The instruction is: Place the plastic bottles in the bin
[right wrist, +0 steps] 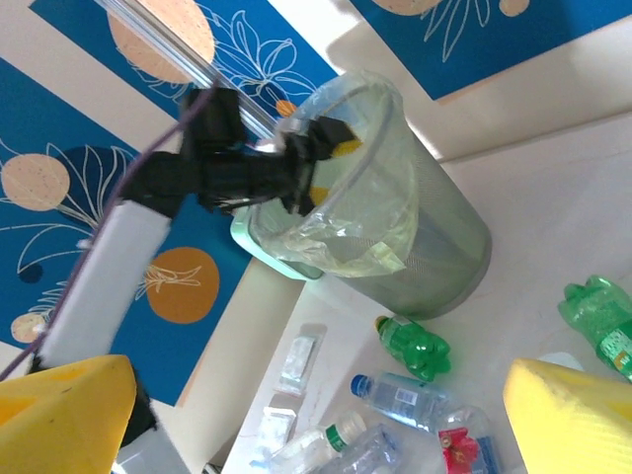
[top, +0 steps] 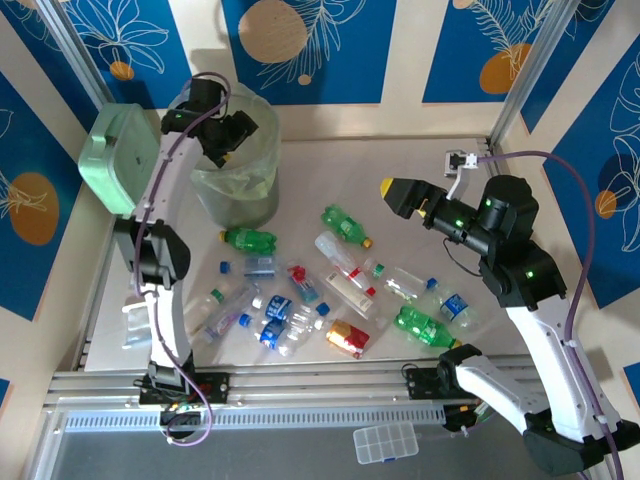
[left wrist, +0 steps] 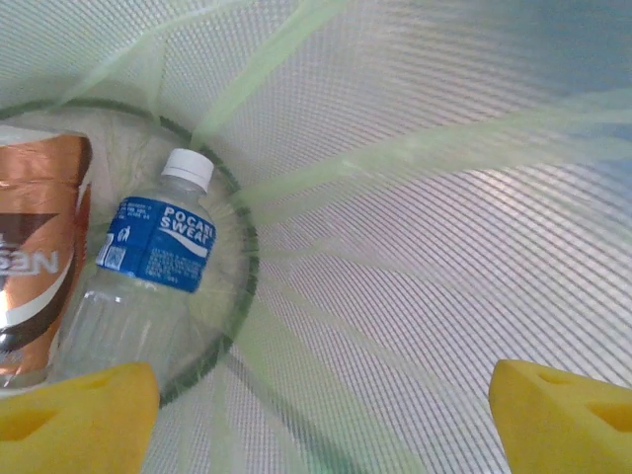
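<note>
Left gripper point(left wrist: 321, 420) spread empty over bin point(left wrist: 444, 197), Pocari Sweat bottle point(left wrist: 148, 257) lying on bottom below

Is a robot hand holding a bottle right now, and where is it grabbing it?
No, nothing is held. The left gripper hangs open inside the bin, and the right gripper is open above the table.

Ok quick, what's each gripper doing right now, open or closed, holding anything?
Left gripper: open, empty, over the bin.
Right gripper: open, empty, above the loose bottles.
</note>
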